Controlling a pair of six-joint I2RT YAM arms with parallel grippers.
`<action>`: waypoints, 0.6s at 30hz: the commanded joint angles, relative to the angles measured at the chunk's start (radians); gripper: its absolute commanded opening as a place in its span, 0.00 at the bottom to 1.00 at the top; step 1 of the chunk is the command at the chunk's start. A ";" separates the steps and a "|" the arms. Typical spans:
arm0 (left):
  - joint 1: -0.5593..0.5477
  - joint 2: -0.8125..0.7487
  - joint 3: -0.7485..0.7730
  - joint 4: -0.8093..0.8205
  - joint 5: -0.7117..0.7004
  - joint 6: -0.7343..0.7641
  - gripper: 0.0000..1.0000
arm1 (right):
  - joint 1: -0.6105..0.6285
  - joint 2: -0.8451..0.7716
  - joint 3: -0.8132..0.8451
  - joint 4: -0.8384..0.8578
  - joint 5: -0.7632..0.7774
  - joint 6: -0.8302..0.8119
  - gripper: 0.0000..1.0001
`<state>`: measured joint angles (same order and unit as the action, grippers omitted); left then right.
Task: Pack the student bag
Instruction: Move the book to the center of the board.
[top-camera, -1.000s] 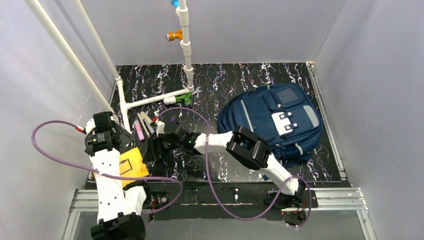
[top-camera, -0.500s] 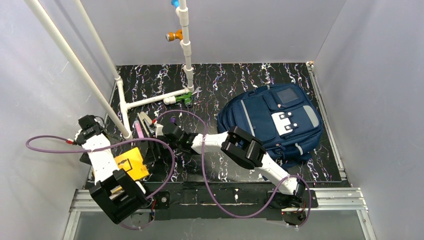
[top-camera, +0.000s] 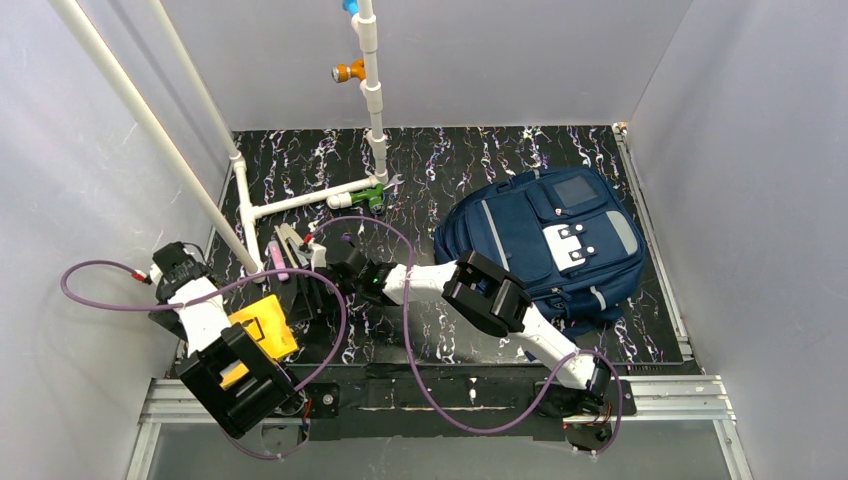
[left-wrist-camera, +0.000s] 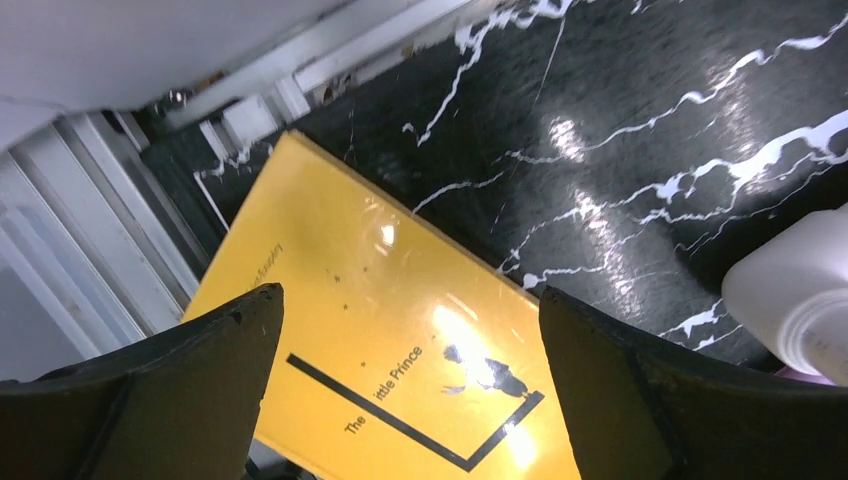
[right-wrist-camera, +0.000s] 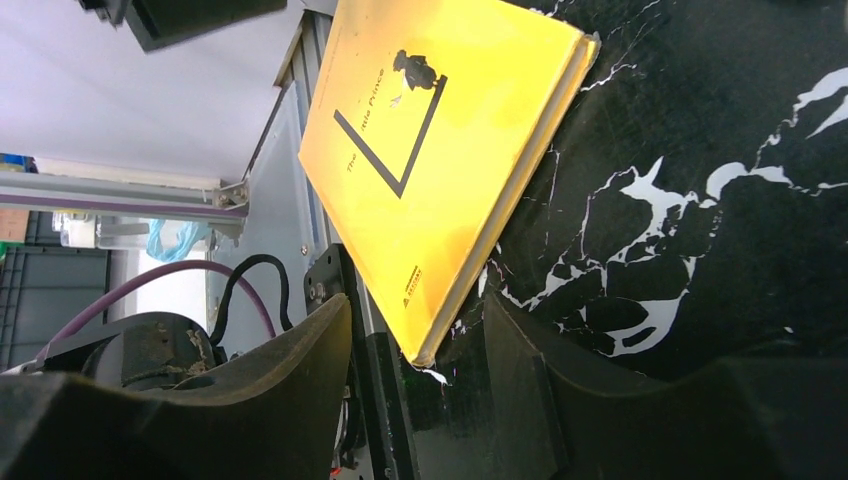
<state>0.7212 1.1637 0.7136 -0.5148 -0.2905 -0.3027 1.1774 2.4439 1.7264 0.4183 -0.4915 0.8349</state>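
L gripper (left-wrist-camera: 408, 300): jaws wide, hanging over glossy yellow hardback book (left-wrist-camera: 400, 340). R gripper (right-wrist-camera: 415, 330): jaws part-open, book corner in the gap, contact unclear. White PVC pipe end cut off at 3 o'clock edge. Out at 3 o'clock on black marbled table (top-camera: 450, 160), navy blue fabric backpack (top-camera: 560, 235) lies flat, near edge hidden behind R arm (top-camera: 490, 290); long axis approx 12–6, window pocket toward 12.
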 joint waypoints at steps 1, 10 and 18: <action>0.003 -0.026 0.033 0.094 -0.020 0.115 0.99 | -0.002 -0.010 0.027 0.020 -0.035 -0.029 0.58; 0.003 -0.050 0.020 -0.144 -0.060 -0.408 0.99 | -0.001 -0.047 -0.003 0.030 -0.025 -0.053 0.58; 0.004 -0.092 -0.037 -0.118 -0.031 -0.444 0.99 | 0.003 0.030 0.043 0.044 -0.022 -0.003 0.51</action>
<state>0.7208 1.0370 0.7033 -0.6350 -0.3439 -0.6838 1.1782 2.4451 1.7241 0.4160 -0.5011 0.8082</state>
